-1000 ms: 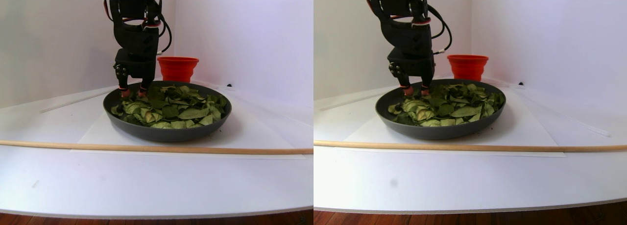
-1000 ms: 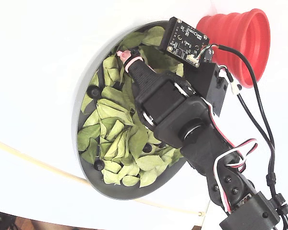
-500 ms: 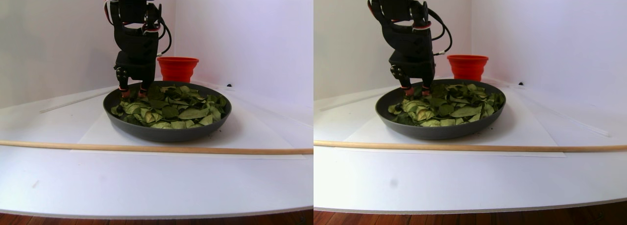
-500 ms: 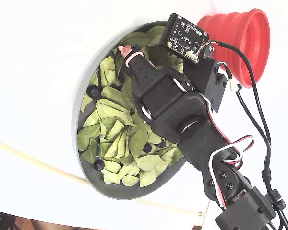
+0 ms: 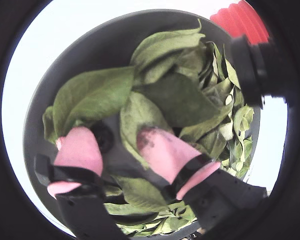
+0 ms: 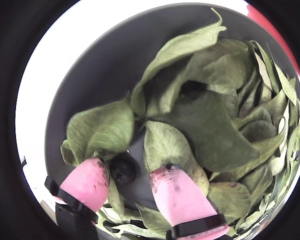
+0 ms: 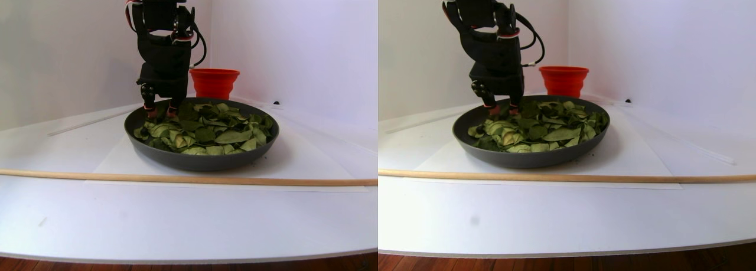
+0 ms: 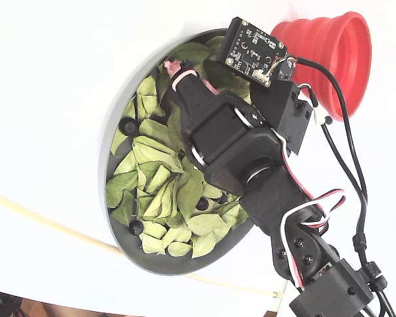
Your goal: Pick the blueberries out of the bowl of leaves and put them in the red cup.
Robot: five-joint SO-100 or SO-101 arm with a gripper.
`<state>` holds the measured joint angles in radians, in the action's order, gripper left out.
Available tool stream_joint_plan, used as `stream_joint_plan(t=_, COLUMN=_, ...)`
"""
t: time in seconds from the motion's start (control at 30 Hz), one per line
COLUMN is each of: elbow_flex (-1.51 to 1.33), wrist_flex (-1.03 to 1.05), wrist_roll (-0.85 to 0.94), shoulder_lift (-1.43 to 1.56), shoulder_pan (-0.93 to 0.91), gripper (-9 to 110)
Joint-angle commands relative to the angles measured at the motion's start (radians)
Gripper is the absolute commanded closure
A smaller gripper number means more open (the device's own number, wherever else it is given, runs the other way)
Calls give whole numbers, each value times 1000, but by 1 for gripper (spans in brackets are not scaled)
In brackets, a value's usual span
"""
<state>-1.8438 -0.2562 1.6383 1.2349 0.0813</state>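
Still early in the task, the gripper (image 6: 130, 181) stands jaws apart, holding nothing, around a blueberry (image 6: 122, 170) on the grey bowl (image 6: 90, 75) floor among leaves (image 6: 205, 125); other berries (image 8: 128, 125) remain, and the red cup's (image 8: 333, 56) contents are hidden.

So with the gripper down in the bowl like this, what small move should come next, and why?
Probably close the gripper: its pink fingertips stand open on either side of a dark blueberry on the bare bowl floor beside the leaves, not yet touching it.
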Motion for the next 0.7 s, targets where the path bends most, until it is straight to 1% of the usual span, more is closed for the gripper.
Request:
stream_joint_plan(t=0.0, elbow_flex=-17, wrist_flex=-12, wrist_roll=25, shoulder_lift=35, shoulder_pan=28, gripper=84)
stream_joint_plan(t=0.67, elbow_flex=-9, wrist_flex=-54, wrist_roll=66, shoulder_lift=-12, shoulder_pan=23, gripper=86)
